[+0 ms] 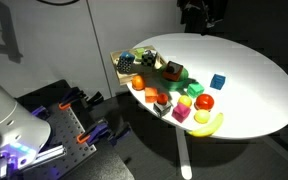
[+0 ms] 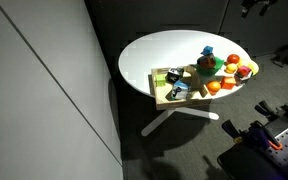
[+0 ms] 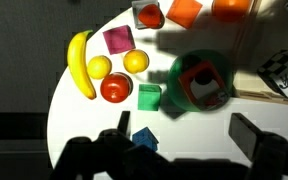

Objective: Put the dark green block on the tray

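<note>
Okay, you're holding your pincer (image 3: pixel 179 145) wide open, gripping nothing. The red block (image 3: pixel 212 93) is sitting on the bright green plate (image 3: pixel 181 72), just beside the tray (image 3: pixel 272 95). I'm counting one banana (image 3: pixel 79 62), one tomato (image 3: pixel 115 88) and one blue cube (image 3: pixel 144 138).

Red block (image 1: pixel 174 70) on bright green round plate (image 3: pixel 179 62), beside pale tan rectangular tray (image 1: pixel 127 62); blue cube (image 1: pixel 217 81) apart.

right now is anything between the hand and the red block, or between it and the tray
Nothing blocks the open hand from above, though a blue cube lies near it. The red block lies on the green plate. The tray is right beside the plate, nothing visible between.
</note>
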Available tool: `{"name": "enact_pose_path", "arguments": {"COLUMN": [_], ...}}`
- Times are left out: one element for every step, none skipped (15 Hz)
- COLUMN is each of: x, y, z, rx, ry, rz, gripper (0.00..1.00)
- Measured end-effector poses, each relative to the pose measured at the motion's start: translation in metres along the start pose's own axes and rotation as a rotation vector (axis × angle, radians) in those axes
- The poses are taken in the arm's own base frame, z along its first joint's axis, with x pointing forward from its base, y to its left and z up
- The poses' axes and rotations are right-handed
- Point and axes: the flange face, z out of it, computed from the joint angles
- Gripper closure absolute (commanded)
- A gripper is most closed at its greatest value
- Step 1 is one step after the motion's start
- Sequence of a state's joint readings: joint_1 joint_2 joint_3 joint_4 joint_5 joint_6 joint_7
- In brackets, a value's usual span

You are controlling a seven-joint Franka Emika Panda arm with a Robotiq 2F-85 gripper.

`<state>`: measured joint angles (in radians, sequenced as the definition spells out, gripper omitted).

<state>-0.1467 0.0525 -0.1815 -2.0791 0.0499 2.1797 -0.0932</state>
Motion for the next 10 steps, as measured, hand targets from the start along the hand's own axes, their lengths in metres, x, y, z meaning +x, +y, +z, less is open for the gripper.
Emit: {"name": "enact_pose_path", "arguments": {"x": [0.006, 0.012, 0.018, 0.023, 0.028, 0.032, 0.036, 0.039, 0.041, 0.043], "y": [0.002, 0.005, 0.008, 0.01, 0.013, 0.014, 0.016, 0.016, 0.017, 0.017], "z": [0.005, 0.01, 0.016, 0.022, 0.028, 0.034, 0.04, 0.045, 0.048, 0.05], "rx": [-0.005, -0.009, -0.014, -0.019, -0.024, -0.029, -0.033, -0.036, -0.038, -0.04], "ry": [-0.004, -0.004, -0.001, 0.004, 0.006, 0.009, 0.012, 0.012, 0.013, 0.012], "rz": [0.006, 0.011, 0.016, 0.02, 0.024, 0.027, 0.029, 0.031, 0.033, 0.034], "gripper": [0.0, 0.0, 0.0, 0.0, 0.0, 0.0, 0.0, 0.0, 0.0, 0.0]}}
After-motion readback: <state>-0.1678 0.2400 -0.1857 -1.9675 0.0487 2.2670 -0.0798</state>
